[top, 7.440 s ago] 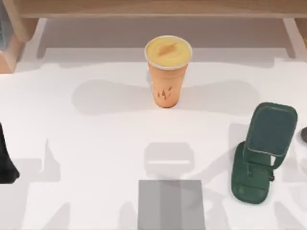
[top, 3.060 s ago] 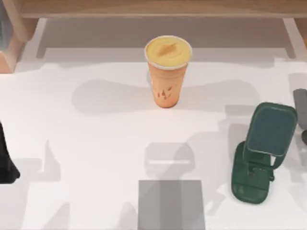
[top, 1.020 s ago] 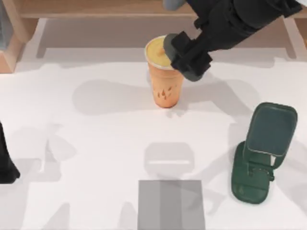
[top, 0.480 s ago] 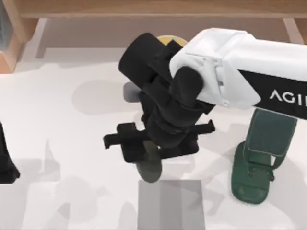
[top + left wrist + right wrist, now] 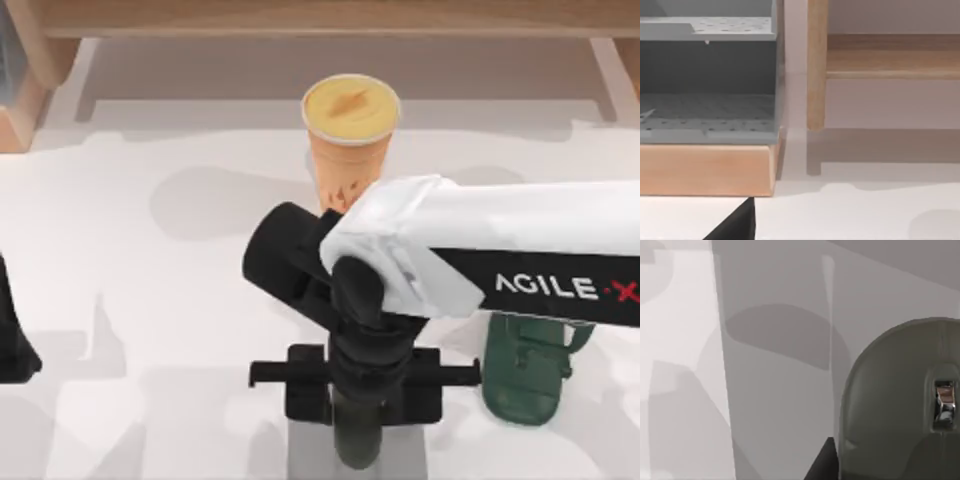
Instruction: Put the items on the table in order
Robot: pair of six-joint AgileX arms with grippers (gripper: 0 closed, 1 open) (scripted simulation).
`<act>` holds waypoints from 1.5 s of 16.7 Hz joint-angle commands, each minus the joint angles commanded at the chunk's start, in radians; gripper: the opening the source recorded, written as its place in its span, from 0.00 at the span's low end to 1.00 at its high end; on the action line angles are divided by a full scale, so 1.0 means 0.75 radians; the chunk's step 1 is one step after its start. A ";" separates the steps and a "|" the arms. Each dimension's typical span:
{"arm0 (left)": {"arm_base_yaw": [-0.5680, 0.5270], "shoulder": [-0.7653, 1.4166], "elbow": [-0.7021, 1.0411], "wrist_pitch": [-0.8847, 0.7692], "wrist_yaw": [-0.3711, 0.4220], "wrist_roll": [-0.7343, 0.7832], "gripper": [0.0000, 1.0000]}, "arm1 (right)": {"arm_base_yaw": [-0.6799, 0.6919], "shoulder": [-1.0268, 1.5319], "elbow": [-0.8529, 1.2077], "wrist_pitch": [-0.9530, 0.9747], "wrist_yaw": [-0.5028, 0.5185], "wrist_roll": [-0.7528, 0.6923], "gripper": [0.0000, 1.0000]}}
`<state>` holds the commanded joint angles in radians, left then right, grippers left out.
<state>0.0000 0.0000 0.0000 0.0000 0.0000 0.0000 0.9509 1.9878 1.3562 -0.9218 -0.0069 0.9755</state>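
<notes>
One item, the mouse [image 5: 357,440], now hangs over the grey pad [image 5: 305,455], your right gripper [image 5: 358,425] clamping it; placement's near.

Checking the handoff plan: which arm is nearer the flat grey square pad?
Right. The right gripper holds the dark olive-grey mouse directly over the flat grey square pad; the left arm sits parked at the table's left edge.

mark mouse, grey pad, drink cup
mouse [image 5: 890,405]: right wrist view, its top shell.
grey pad [image 5: 775,405]: right wrist view, bare surface.
drink cup [image 5: 350,108]: top view, yellow lid.
</notes>
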 joint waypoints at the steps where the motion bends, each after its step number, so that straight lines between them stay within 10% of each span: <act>1: 0.000 0.000 0.000 0.000 0.000 0.000 1.00 | 0.000 0.001 -0.005 0.000 0.003 0.007 0.00; 13: 0.000 0.000 0.000 0.000 0.000 0.000 1.00 | 0.001 0.022 -0.031 0.048 0.003 0.008 0.00; 25: 0.000 0.000 0.000 0.000 0.000 0.000 1.00 | 0.001 0.022 -0.031 0.048 0.003 0.008 0.90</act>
<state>0.0000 0.0000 0.0000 0.0000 0.0000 0.0000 0.9516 2.0043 1.3329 -0.8860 -0.0046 0.9815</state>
